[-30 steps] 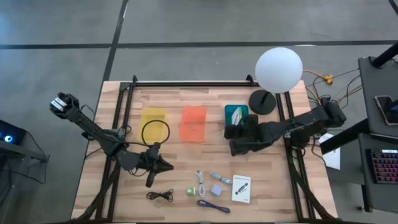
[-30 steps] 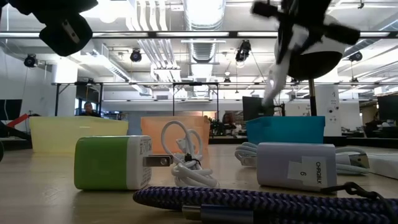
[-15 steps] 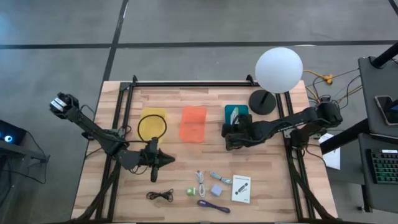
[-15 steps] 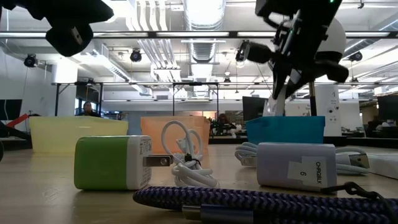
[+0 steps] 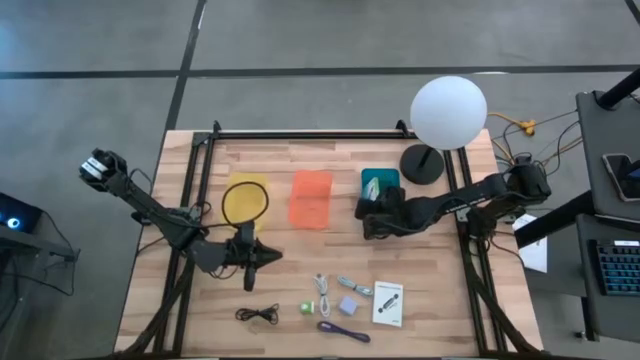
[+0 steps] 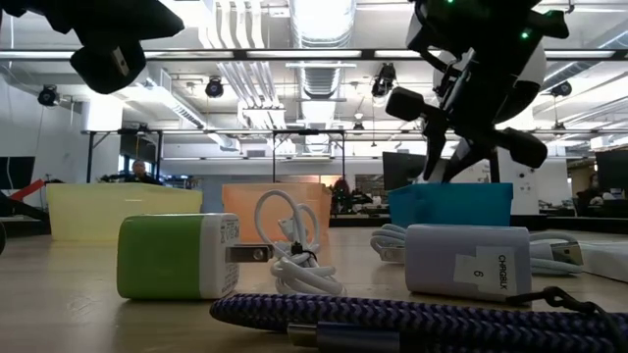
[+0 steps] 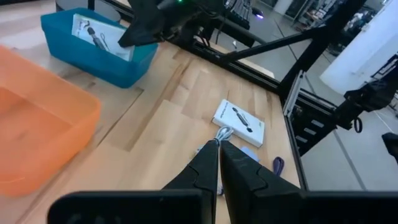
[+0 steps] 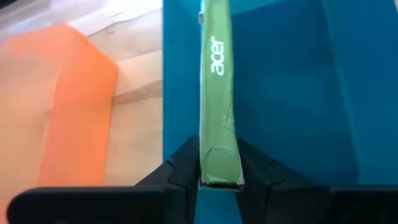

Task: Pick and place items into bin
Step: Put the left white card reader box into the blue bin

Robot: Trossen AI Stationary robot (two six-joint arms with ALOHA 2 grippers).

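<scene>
One purple cord (image 5: 343, 331), one black cord (image 5: 257, 314), one white card (image 5: 388, 303) lie nearest on the table (image 5: 440, 300). Left end effector (image 5: 262, 256) hovers pinched shut, empty. Right end effector (image 5: 366, 208) clamps a green-edged card (image 8: 217, 93) over the blue bin (image 5: 380, 180).

Tabletop (image 5: 300, 260): matt pale wood planks; orange bin (image 5: 311, 199) and teal bin (image 8: 298, 81): smooth translucent plastic; purple cord (image 6: 412, 328): rough braided cloth.

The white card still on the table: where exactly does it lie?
In the high view the white card lies flat near the table's front edge, right of the lavender cube, well in front of the teal bin.
</scene>
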